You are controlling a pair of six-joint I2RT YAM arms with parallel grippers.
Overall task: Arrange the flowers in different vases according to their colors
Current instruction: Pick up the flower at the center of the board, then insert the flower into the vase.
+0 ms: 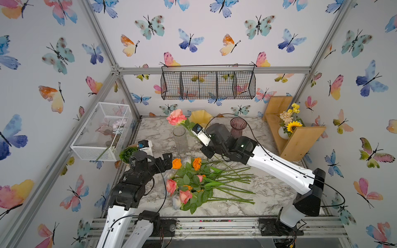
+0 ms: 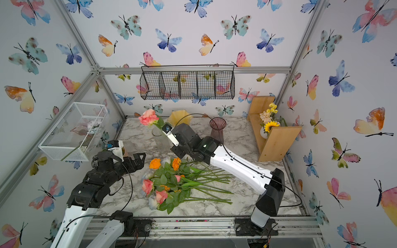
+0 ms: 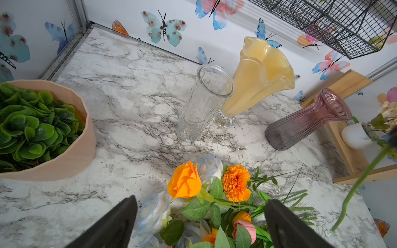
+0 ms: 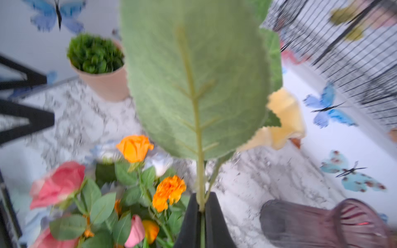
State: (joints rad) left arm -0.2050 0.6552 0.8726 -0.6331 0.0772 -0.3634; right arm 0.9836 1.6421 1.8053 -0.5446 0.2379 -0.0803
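Right gripper (image 4: 201,204): jaws pinched tight on the green stem of a single pink rose (image 1: 176,117). A broad leaf (image 4: 193,75) of that stem fills much of the right wrist view. The rose is lifted off the marble table (image 1: 268,193) with its stem tilted and bloom uppermost. In both top views the bloom shows near the rim of the clear glass vase (image 1: 180,139) and beside the yellow vase (image 1: 200,117). Whether it sits directly over either cannot be told.

Left gripper (image 3: 199,203): jaws spread wide, nothing between them, held well above the table at the bloom end of the flower pile (image 1: 193,182).

Flower pile: lying flat on the table between the two arms, blooms toward the left arm and stems fanned toward the right arm. An orange rose (image 1: 176,163) and an orange marigold (image 1: 197,163) are at the far edge, two more pink roses are in the middle, and a white-blue rose (image 1: 176,203) is at the near edge.

Vases: the clear glass vase, the yellow vase and the purple vase (image 1: 238,126) all stand upright toward the back of the table. The yellow vase is just behind the clear one, and the purple vase stands apart from them.

Surroundings: a succulent in a tan pot (image 3: 38,128) stands by the left arm. A wooden shelf (image 1: 298,141) holds a sunflower bunch (image 1: 292,126). A white mesh basket (image 1: 101,131) and a black wire basket (image 1: 208,84) hang on the walls.
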